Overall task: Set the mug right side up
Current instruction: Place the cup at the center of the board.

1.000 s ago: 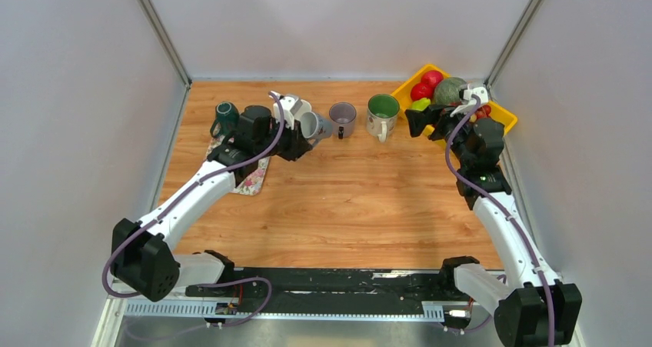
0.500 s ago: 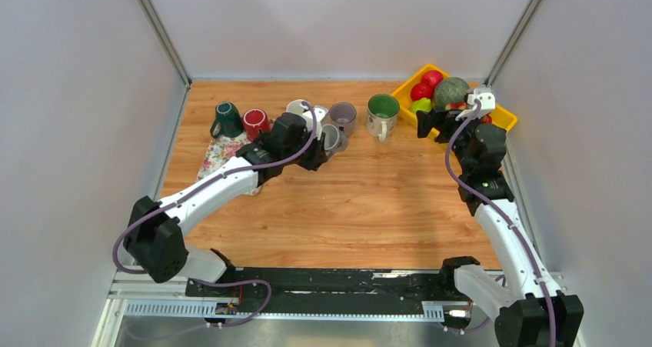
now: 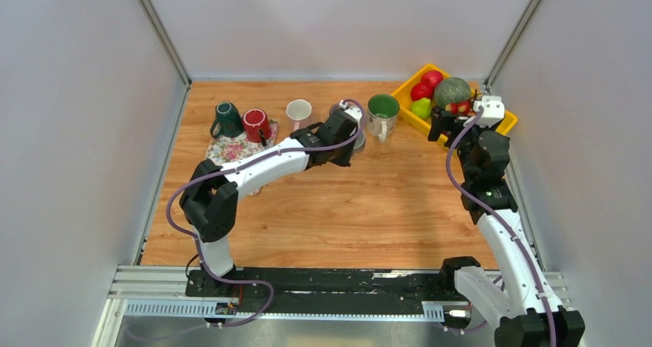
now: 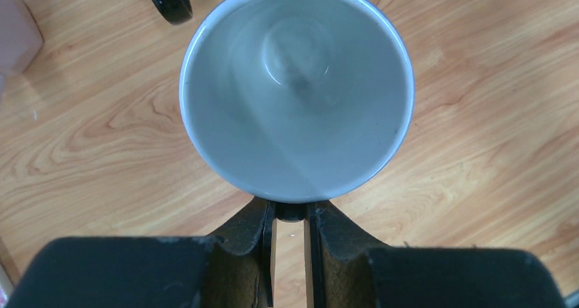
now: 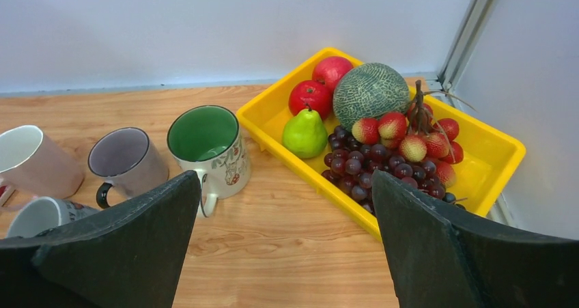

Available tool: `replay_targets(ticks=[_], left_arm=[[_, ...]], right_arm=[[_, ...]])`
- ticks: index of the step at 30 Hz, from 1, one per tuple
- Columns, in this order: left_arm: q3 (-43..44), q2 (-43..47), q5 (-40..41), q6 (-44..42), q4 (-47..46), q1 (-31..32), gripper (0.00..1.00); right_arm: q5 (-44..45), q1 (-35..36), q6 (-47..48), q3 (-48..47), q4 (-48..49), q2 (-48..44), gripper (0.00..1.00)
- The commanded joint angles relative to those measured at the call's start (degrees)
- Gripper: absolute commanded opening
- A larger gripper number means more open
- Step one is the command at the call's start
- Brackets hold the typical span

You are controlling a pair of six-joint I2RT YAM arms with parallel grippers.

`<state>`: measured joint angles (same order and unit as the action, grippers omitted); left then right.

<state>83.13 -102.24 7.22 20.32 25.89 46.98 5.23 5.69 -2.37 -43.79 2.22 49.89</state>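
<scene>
Firstly, at the far right corner of the wooden table [image 3: 346,208]: a shallow yellow plastic tray [image 5: 491,161], packed with two round red fruits [image 5: 311,96], a netted green melon [image 5: 371,89], a green pear [image 5: 304,134], a bunch of dark purple grapes [image 5: 351,164] and a few red speckled berries [image 5: 392,127]. Just left of it, a cream floral mug with a green inside [image 5: 205,134], mouth up, nothing in it. Next along, a lilac-grey mug with a black handle [image 5: 126,158] and a pale pink mug [image 5: 34,161], both mouth up and bare inside. Further left, a dark green mug [image 3: 225,118] and a red mug [image 3: 256,122], side by side on a flowered cloth [image 3: 227,151] (too small to say which way up).

Now the pale grey ceramic mug [image 4: 297,89]: just in front of the lilac-grey one, on the near side of the row. Mouth towards the left wrist camera, base towards the wood, long axis well off upright. Empty, with only a faint dark smudge on the bottom. Contact between base and table: impossible to tell.

Left gripper [image 4: 291,216]: fingers drawn almost together, pinching the mug's near side just under the rim. Right gripper [image 5: 285,178]: spread wide, holding nothing, hanging near the tray.
</scene>
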Motion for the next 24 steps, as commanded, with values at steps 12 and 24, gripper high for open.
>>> replay_targets(ticks=[12,24], left_arm=[[9.57,-8.68,13.34,10.18,3.98,10.55,0.00],[16.91,-16.37,12.63,17.26,9.49,11.96,0.00]], right_arm=[[-0.92,-3.58,-3.41,0.24,0.78,-1.38,1.00],[-1.10,-4.86,-3.15,4.50,5.11,-5.06,1.00]])
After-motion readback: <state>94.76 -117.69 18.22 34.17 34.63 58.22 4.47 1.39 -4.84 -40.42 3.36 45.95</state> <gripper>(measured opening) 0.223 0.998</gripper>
